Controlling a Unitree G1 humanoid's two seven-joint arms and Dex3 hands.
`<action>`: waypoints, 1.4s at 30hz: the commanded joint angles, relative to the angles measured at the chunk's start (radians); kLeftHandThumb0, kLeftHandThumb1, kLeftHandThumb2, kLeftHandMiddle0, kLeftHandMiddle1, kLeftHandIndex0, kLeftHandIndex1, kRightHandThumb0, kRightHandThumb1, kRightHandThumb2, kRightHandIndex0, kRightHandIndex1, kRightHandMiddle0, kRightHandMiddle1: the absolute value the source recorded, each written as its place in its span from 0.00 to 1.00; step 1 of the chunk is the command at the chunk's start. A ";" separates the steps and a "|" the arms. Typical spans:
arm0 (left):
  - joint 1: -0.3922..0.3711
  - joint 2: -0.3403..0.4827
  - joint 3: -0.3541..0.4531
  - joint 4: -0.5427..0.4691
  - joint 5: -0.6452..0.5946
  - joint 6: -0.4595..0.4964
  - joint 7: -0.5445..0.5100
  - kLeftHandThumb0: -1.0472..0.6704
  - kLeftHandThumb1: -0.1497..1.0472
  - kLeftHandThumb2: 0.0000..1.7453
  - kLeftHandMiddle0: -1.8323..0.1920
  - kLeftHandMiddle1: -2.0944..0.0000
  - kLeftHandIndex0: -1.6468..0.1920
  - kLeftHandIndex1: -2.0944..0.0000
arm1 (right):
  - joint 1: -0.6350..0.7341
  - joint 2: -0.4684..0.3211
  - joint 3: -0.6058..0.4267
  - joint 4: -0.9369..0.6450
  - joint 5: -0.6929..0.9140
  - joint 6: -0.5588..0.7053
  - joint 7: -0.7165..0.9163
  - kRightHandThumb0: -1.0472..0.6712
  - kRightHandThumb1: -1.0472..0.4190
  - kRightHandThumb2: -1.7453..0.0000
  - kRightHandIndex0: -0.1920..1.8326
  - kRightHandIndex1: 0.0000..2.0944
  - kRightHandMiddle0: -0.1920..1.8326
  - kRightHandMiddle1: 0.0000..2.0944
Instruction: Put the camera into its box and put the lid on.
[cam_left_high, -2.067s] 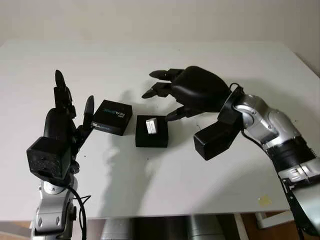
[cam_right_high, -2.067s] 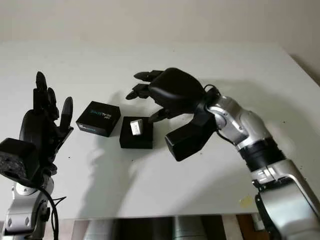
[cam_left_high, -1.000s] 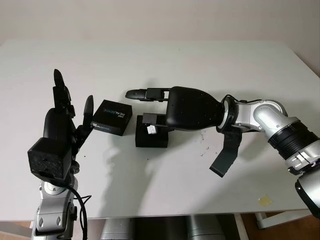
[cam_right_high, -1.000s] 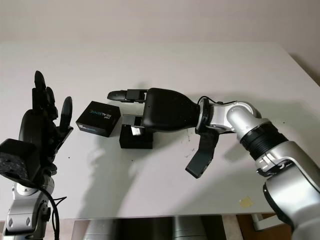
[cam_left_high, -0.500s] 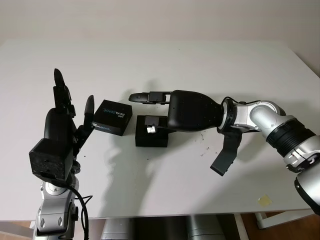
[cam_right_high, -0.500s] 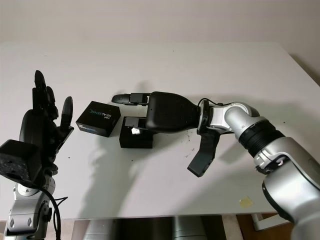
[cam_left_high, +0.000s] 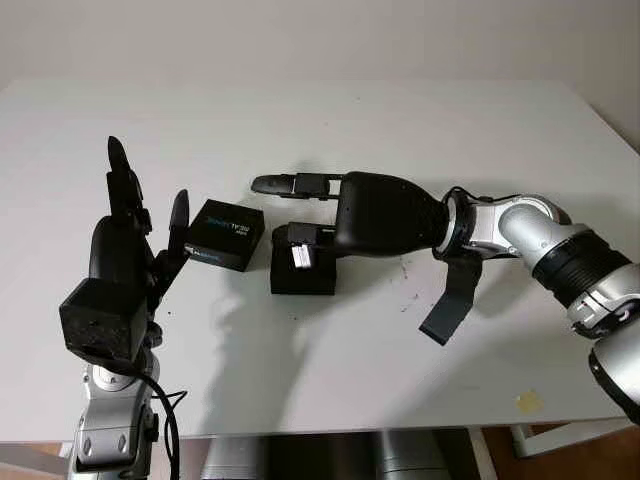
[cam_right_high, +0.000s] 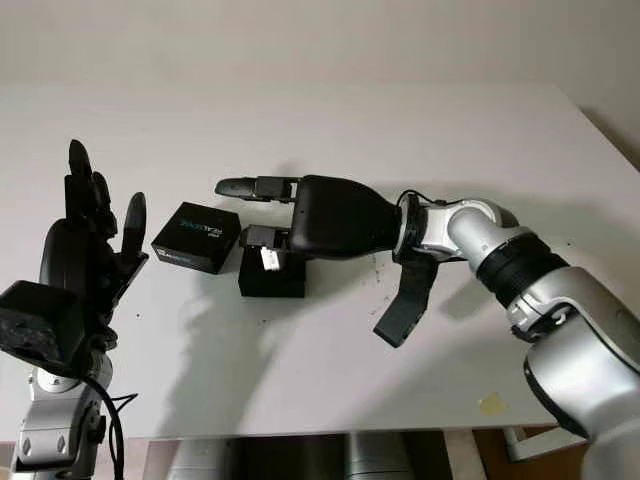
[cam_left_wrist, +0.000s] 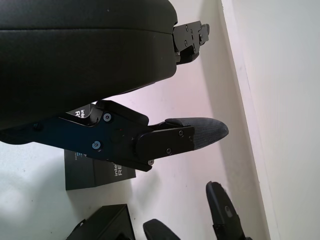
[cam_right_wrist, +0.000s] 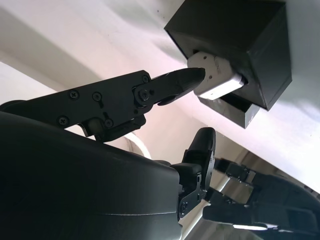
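Observation:
The black box (cam_left_high: 303, 272) sits open mid-table, and the small white camera (cam_left_high: 301, 255) stands tilted in it, poking above the rim. The lid (cam_left_high: 226, 234), black with printed lettering, lies flat just left of the box. My right hand (cam_left_high: 272, 208) reaches in low from the right, its long fingers (cam_left_high: 290, 184) stretched out beyond the box. Its thumb tip (cam_right_wrist: 175, 82) touches the camera (cam_right_wrist: 217, 80) at the top of the box (cam_right_wrist: 240, 35); it grasps nothing. My left hand (cam_left_high: 140, 225) is held up, open, left of the lid (cam_left_wrist: 92, 172).
The white table (cam_left_high: 330, 130) runs wide behind and to the right of the box. A small yellow mark (cam_left_high: 527, 401) lies near the front right corner. The right wrist's black camera mount (cam_left_high: 450, 300) hangs just above the table right of the box.
My right hand dropped from above the box and stretched leftward, bringing its thumb onto the camera. The camera stays tilted in the box. Lid and left hand have not moved.

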 joint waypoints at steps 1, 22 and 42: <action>0.005 0.000 -0.003 -0.002 0.002 -0.009 0.000 0.29 1.00 0.30 0.99 0.97 1.00 1.00 | -0.024 -0.011 -0.016 -0.008 0.015 0.006 -0.009 0.36 0.05 0.97 0.20 0.02 0.23 0.37; 0.009 -0.002 0.000 -0.008 0.003 -0.014 0.008 0.29 1.00 0.30 0.99 0.97 1.00 0.99 | -0.063 0.045 0.047 0.058 -0.010 0.013 -0.032 0.34 0.06 0.97 0.22 0.03 0.27 0.36; 0.016 -0.007 -0.008 -0.011 0.017 -0.011 0.017 0.29 1.00 0.30 0.99 0.97 1.00 0.99 | -0.055 0.071 0.111 0.096 -0.011 -0.006 -0.018 0.36 0.07 0.97 0.21 0.03 0.27 0.39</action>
